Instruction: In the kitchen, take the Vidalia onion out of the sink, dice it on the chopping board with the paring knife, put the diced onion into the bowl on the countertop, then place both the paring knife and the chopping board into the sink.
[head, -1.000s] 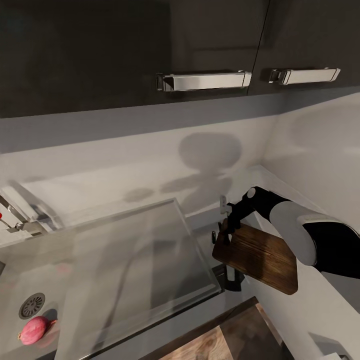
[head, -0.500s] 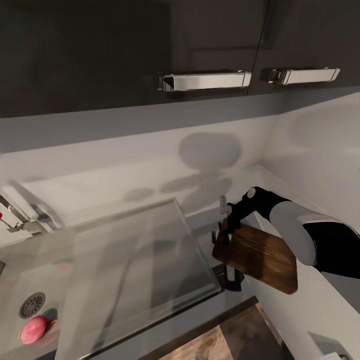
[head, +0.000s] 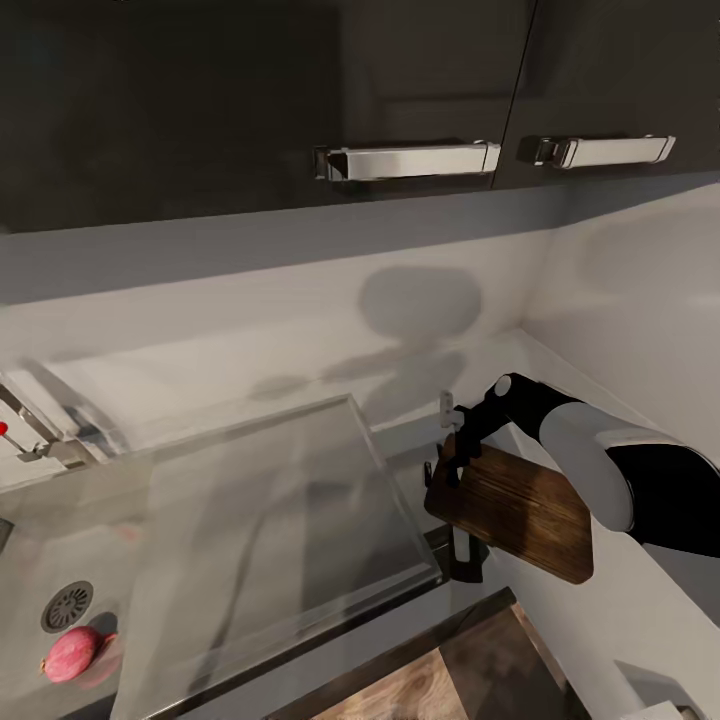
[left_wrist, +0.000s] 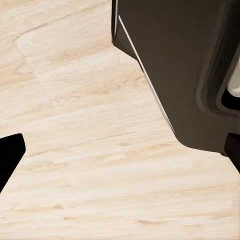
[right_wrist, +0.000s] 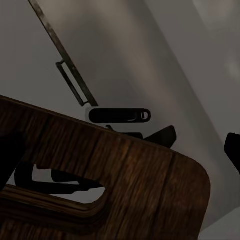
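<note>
Your right gripper (head: 452, 462) is open over the far left end of the chopping board (head: 520, 510), which rests on the countertop (head: 640, 610) just right of the sink (head: 300, 510); its fingers are spread wide at both edges of the right wrist view, which shows the board's handle slot (right_wrist: 60, 187) close up. The Vidalia onion (head: 70, 655) lies in the basin beside the drain (head: 65, 606). Your left gripper's fingertips (left_wrist: 10, 155) sit cut off at the frame edges over pale floor (left_wrist: 90, 165), spread wide.
</note>
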